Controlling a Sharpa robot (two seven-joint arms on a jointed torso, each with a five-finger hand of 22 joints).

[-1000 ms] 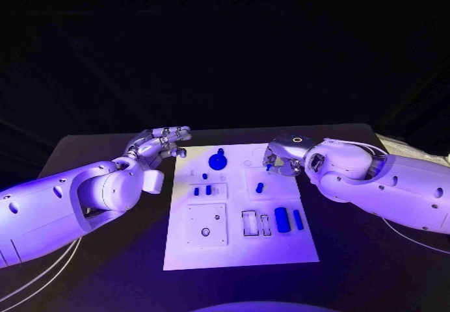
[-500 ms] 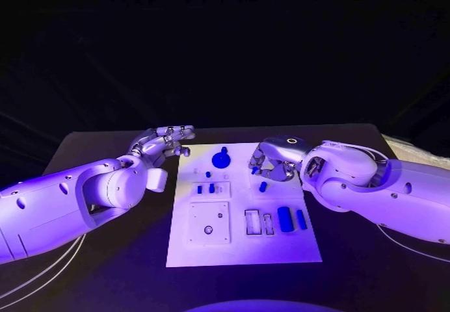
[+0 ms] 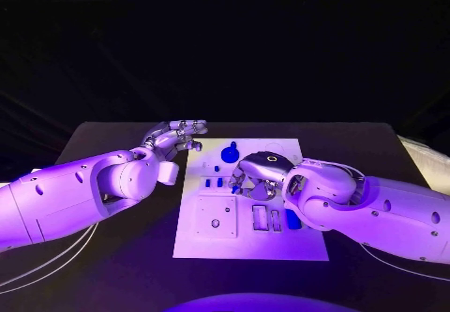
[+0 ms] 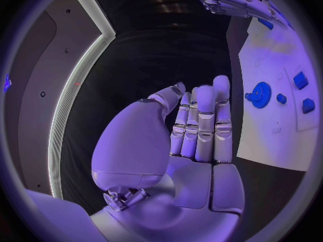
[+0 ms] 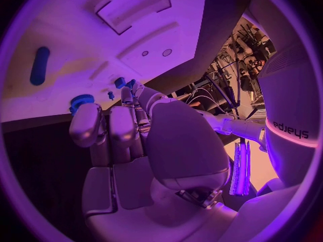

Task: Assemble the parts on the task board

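A: Which hand is nearer the parts?
B: The right hand (image 3: 255, 179), fingers curled, contents unclear, hovers over the task board (image 3: 248, 250). The small blue pegs (image 3: 214, 183) lie just left. The left hand (image 3: 175, 138) waits empty, fingers apart.

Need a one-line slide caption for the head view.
Right robot hand reaches over the white task board and its blue parts; left robot hand hovers beside the board.

Robotics lab: black table (image 3: 375, 140), white task board (image 3: 246, 247), dark backdrop, cable-laden equipment racks (image 5: 232, 56).
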